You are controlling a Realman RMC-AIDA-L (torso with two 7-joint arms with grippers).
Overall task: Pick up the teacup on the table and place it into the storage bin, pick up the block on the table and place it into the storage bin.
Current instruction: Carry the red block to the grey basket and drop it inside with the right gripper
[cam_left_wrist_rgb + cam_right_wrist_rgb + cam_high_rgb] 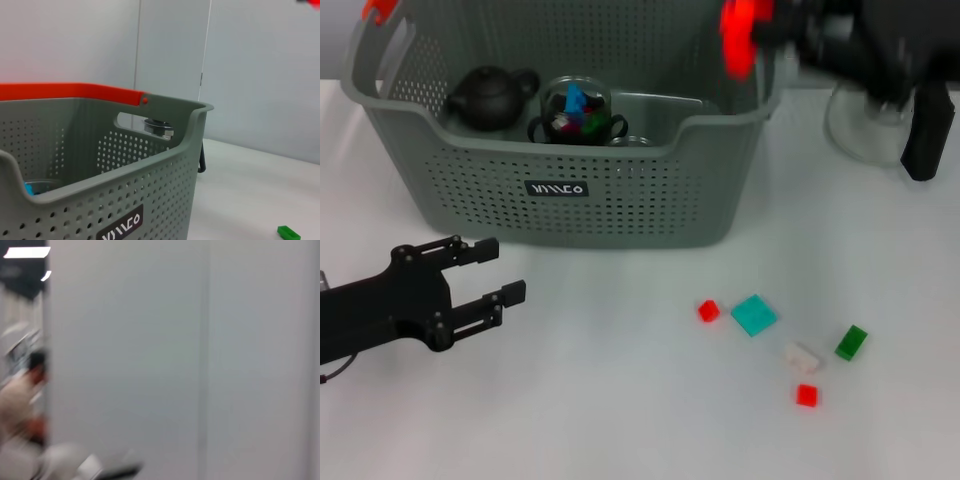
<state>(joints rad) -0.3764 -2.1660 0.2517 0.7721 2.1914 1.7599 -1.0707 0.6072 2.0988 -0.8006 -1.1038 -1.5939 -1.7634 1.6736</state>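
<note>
Already a clear glass teacup (pixel 576 112) sits in the grey perforated plastic storage bin (pixel 620 205), blocks (pixel 754 315) remain on the white tabletop (pixel 620 400); left claw (pixel 498 272) spread, right claw's state unclear

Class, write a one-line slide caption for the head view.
Grey storage bin holds a teapot; small blocks lie on the white table.

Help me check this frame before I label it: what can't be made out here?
- Right gripper: head view, motion-blurred and cut by the top edge; what it holds is unclear.
- Right wrist view: only a blurred wall, no table.
- Storage bin floor: mostly hidden by its front wall.
- Clear object by the bin: half hidden behind the right arm.
- Left gripper: open, empty.
</note>
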